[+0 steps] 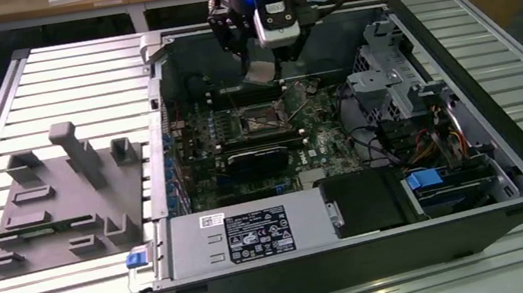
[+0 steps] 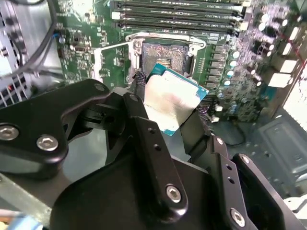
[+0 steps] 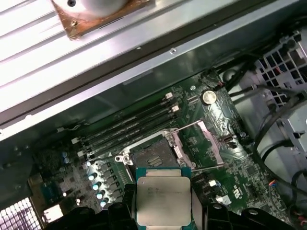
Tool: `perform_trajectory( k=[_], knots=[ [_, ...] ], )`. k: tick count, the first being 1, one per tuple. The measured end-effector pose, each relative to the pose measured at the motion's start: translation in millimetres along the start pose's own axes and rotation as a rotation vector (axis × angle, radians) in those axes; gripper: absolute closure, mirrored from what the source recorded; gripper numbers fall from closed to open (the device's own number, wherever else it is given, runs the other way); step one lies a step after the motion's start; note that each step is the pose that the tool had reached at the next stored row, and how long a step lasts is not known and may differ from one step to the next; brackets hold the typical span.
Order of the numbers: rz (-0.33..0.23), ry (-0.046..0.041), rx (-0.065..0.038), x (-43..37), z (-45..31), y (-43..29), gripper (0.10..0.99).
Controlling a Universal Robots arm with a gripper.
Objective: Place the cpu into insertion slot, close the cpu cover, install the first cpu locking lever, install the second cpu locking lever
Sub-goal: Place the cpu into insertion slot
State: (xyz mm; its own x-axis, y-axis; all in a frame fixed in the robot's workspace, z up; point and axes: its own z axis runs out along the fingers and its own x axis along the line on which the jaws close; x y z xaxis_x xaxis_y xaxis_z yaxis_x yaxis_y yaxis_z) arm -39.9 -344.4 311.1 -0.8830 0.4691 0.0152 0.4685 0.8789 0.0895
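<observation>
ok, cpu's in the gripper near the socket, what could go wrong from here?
1. The cpu held in the gripper looks skewed to the insertion slot in the second wrist view; it may seat crooked.
2. The cpu cover lies open beside the slot; a cpu edge could catch it.

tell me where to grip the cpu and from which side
By two opposite thin edges of the cpu, coming from its flat silver top side, as the fingers hold it now. It is a thin flat square, so only the edges give parallel faces.
</observation>
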Motion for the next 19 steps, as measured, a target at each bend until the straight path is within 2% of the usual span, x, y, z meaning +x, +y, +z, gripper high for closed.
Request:
perform_trajectory(
  k=[19],
  knots=[
    [0.345,-0.031,-0.005,-0.1,7.6,-0.7,0.545]
  ],
)
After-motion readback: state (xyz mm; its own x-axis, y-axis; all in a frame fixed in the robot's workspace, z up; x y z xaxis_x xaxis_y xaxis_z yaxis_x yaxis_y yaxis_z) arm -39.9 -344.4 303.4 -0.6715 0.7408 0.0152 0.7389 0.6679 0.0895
